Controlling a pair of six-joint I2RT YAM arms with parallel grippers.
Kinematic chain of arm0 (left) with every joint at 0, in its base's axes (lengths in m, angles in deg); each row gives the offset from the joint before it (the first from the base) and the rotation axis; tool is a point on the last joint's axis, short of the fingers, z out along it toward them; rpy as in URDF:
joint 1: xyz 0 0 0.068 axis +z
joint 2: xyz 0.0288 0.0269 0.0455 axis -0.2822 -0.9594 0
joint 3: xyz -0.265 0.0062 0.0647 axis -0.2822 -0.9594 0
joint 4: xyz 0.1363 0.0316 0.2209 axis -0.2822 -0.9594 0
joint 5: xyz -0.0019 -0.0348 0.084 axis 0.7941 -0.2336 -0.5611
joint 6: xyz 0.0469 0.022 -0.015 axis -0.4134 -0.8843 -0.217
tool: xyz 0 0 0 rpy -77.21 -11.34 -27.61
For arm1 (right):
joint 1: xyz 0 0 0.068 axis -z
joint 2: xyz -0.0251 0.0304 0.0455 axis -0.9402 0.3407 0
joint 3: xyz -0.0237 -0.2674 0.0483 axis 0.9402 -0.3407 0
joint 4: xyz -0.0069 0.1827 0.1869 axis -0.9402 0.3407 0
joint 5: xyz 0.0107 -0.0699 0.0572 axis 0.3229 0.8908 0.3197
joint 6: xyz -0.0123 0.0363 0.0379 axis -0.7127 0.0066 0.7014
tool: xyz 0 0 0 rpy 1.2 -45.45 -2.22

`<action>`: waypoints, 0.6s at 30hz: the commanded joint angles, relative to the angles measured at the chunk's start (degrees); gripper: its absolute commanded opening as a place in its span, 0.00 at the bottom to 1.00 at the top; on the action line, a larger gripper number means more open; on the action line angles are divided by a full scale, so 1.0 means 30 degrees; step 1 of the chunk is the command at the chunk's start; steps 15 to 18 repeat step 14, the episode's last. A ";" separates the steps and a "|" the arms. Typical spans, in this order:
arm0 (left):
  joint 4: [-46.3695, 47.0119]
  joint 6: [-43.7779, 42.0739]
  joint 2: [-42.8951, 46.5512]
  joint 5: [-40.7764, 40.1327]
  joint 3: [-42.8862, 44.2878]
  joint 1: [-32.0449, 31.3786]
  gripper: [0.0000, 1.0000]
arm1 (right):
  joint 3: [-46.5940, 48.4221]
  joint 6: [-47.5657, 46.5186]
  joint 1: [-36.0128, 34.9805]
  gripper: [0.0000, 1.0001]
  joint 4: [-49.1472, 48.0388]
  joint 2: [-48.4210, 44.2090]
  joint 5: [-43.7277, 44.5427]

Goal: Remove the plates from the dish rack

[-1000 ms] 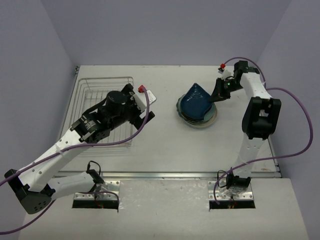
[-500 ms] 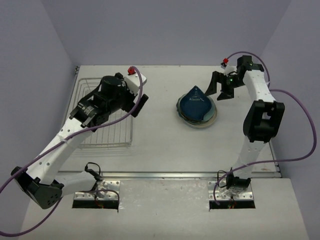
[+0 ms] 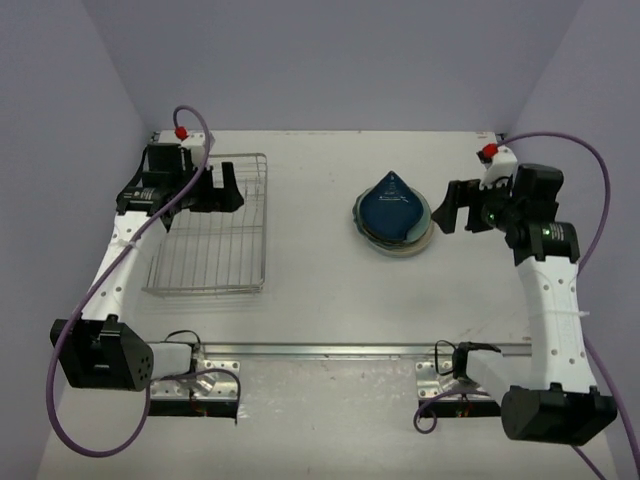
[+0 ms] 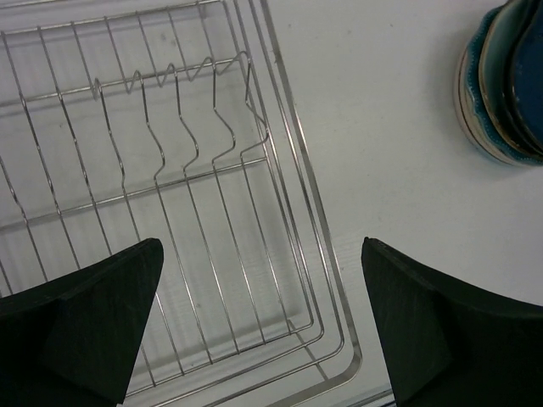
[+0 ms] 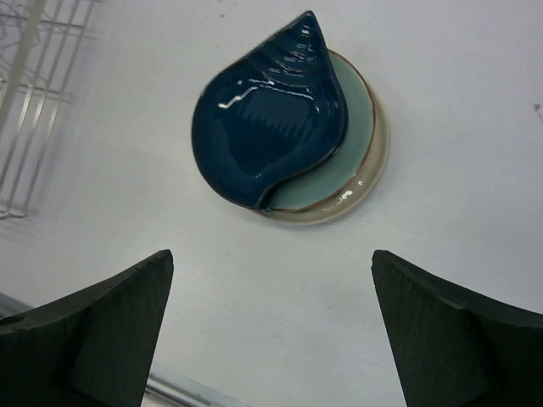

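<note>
A white surface [image 3: 320,300] sits between pale lilac walls. From the near left corner the left arm runs along the edge. Its left hand [image 3: 222,190] is spread wide and empty above the far end of the dish rack [image 3: 263,230], fingers pointing right. The right arm stands up from the near right corner and bends inward. The right hand [image 3: 455,208] gapes wide, holding nothing, just beside the plates [image 3: 392,212]. These lie stacked on the surface, well apart from the rack, with a dark navy teardrop-shaped one on top of teal and cream.
</note>
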 commanded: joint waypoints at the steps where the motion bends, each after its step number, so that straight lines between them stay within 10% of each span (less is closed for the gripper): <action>1: 0.2313 0.0524 0.1482 -0.0005 -0.1607 0.0069 1.00 | -0.3998 -0.0567 -0.0068 0.99 -0.2647 -0.1848 0.3094; 18: 0.3582 -0.2427 0.2704 -0.4300 -0.3571 0.0069 1.00 | -0.6520 0.0581 -0.0060 0.99 -0.3509 -0.3396 0.4169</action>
